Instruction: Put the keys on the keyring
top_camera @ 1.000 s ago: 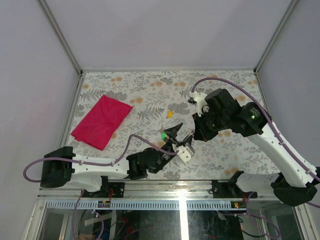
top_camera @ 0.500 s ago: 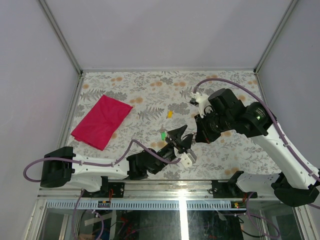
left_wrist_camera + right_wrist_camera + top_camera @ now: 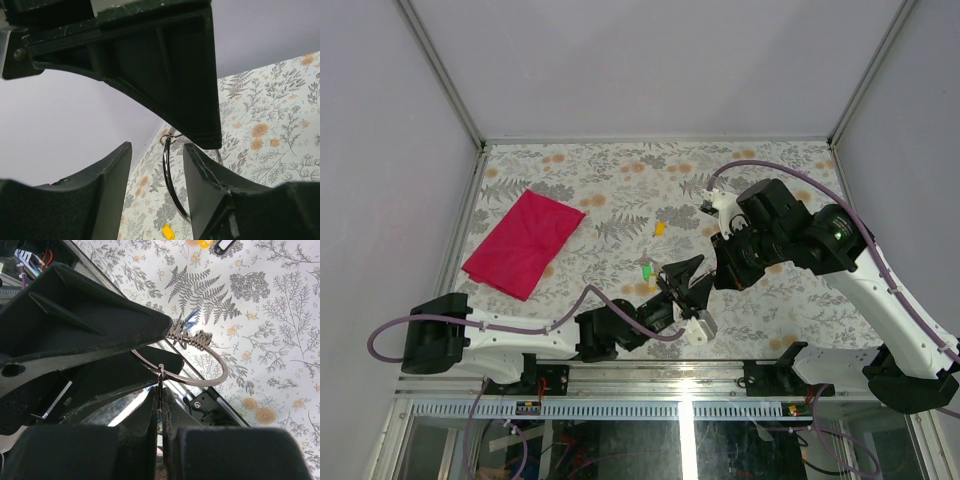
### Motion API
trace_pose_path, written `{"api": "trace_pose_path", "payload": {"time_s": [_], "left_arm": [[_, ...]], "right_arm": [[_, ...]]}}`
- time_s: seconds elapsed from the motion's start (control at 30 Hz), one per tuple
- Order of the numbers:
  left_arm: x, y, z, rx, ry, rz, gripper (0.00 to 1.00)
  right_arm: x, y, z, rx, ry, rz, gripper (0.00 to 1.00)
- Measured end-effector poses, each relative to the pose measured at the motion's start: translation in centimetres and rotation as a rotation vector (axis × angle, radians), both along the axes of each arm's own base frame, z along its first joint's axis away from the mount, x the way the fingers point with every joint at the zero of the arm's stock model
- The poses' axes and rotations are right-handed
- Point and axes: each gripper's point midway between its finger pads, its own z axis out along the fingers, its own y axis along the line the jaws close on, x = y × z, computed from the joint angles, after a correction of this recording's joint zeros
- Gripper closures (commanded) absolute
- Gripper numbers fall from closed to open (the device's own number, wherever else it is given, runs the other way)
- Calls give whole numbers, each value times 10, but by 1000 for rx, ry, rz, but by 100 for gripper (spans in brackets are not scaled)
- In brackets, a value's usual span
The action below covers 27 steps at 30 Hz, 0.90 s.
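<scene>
Looking down from the top view: the left arm lies low along the near edge. Its forearm stretches to the right and the wrist turns up, so the left gripper (image 3: 692, 278) points away from the bases. The right arm rises from its base, bends at a high elbow and angles down and inward. The right gripper (image 3: 715, 270) meets the left one tip to tip. A green-tagged key (image 3: 647, 268) lies on the floral table (image 3: 770, 170) just left of the left gripper. A yellow-tagged key (image 3: 660, 228) lies farther beyond it. The red cloth (image 3: 523, 243) is well off to the left.

Left wrist view: its own fingers (image 3: 100, 195) stand partway apart. The keyring (image 3: 169, 180) stands edge-on in the gap, close beside one finger, with daylight on the other side; no grip seen. A broad black finger of the right gripper fills the frame above the ring.

Right wrist view: its own fingers (image 3: 145, 430) are pressed together, pinching the keyring wire at their tips. The coiled wire ends, with a bit of blue, bunch on the ring's far side against a left-gripper fingertip. A black-tagged key (image 3: 226, 246) lies on the table far ahead.
</scene>
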Motion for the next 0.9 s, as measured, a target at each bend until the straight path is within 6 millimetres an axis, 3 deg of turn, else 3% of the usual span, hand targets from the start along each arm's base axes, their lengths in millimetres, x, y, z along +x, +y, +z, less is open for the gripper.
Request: {"api": "trace_pose_path", "payload": {"time_s": [0.43,0.9], "left_arm": [[-9,-18,-12,108,-124,-54,54],[-10,-17,-5,126,-196,-45,58]], "right_arm": [[-9,-4,4,-2,20,25,100],[-14,-5,-3,-14,46,44,100]]}}
